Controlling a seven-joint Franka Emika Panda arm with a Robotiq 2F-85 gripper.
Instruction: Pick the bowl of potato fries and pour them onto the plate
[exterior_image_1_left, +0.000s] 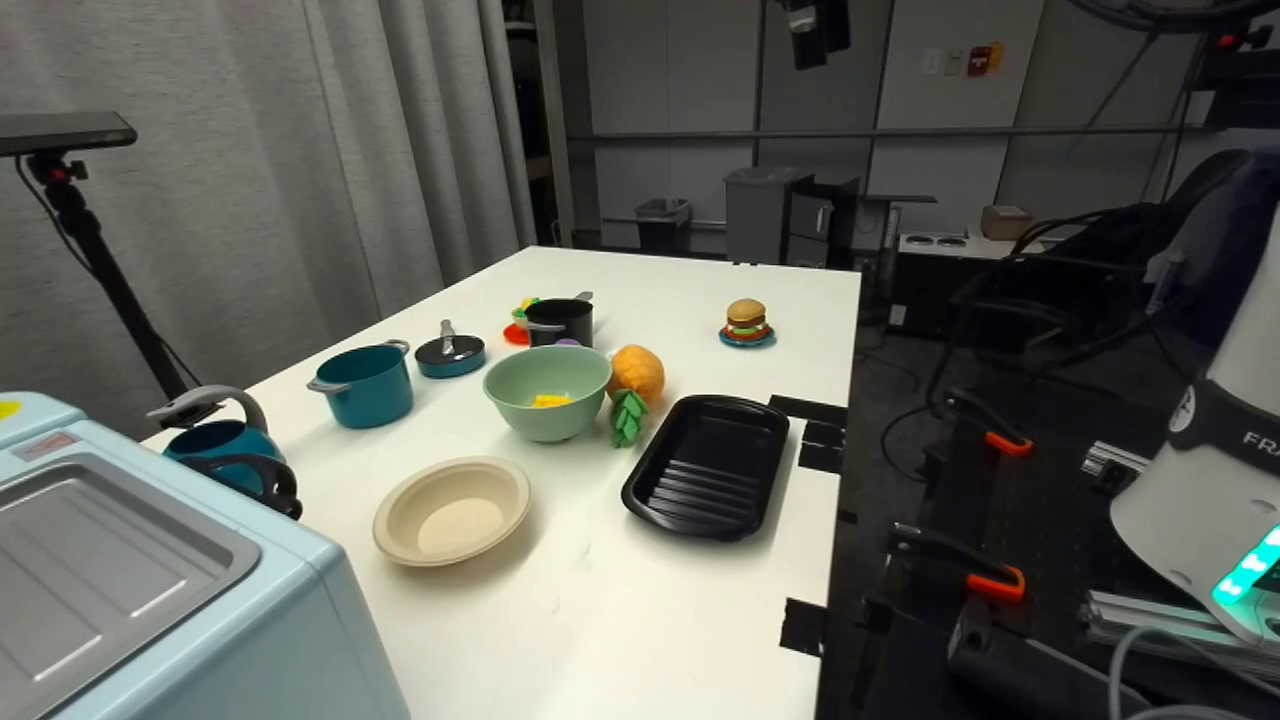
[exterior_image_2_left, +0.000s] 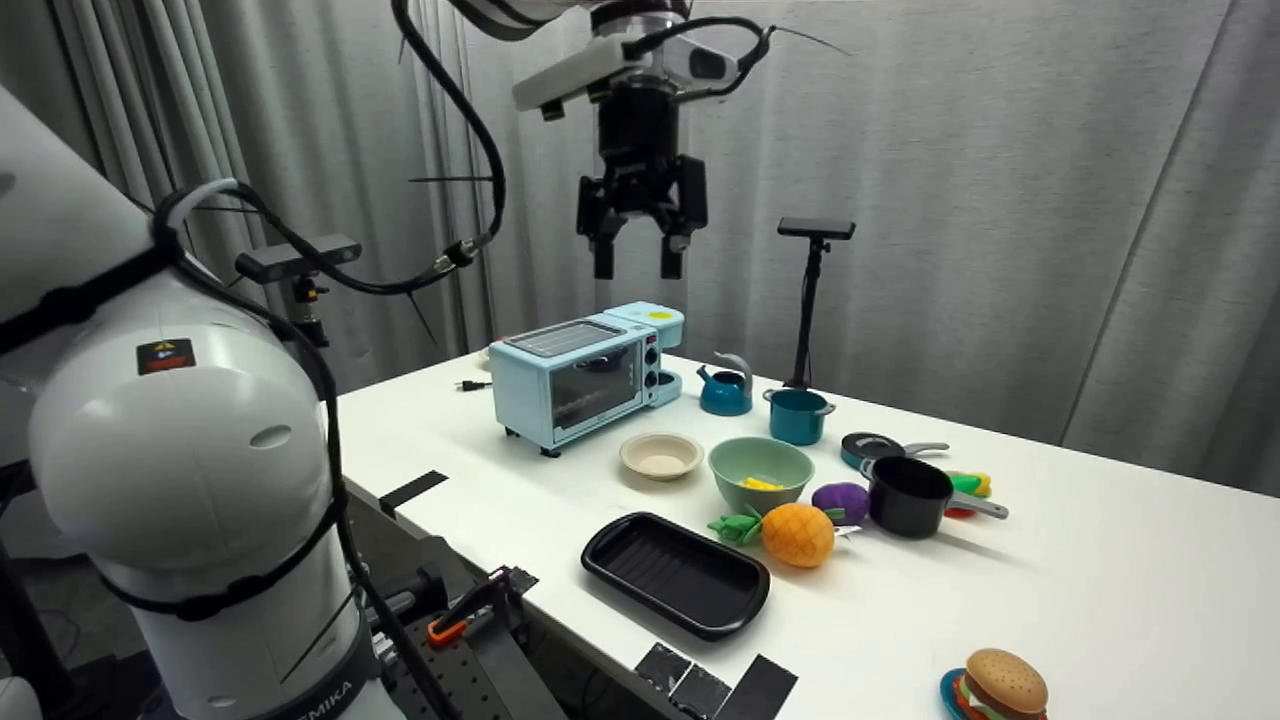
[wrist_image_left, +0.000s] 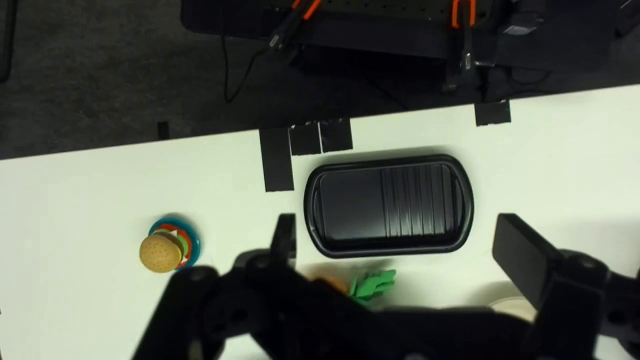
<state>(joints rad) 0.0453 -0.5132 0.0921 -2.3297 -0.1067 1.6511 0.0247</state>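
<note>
Fingers (exterior_image_2_left: 672, 260) spread wide, nothing btwn, tips down, in an exterior view. Gripper (exterior_image_2_left: 637, 262) hangs high above table (exterior_image_2_left: 1100, 580), touching nothing. Bowl (exterior_image_2_left: 765, 458) upright, well below tips & to their rt in this view; fries (exterior_image_2_left: 762, 485) inside. Plate (exterior_image_2_left: 661, 464) near bowl, on toaster oven (exterior_image_2_left: 590, 376) side. Pineapple toy (exterior_image_2_left: 797, 536) just beside bowl, contact can't tell.

In an exterior view, black tray (exterior_image_1_left: 710, 465) lies btwn robot base (exterior_image_1_left: 1185, 510) & bowl, so reach prob has to carry out past tray, then drop. Bowl & plate near each other, not touching. Bowl round, no long axis: rim grip could come from most sides, best (my call) away from pineapple toy.

Wrist view: black tray shows in gap btwn fingers, pineapple leaves (wrist_image_left: 374, 286) below it, pale sliver of plate by one finger. Bowl not seen, prob hidden behind gripper body, i.e. on side away from robot base. Finger line runs roughly along tray's long axis; whether it needs turning, can't say. Judged: v early, bowl ungrasped, pour not begun. Next prob needs one finger inside rim, one outside, w/o tipping fries out early
</note>
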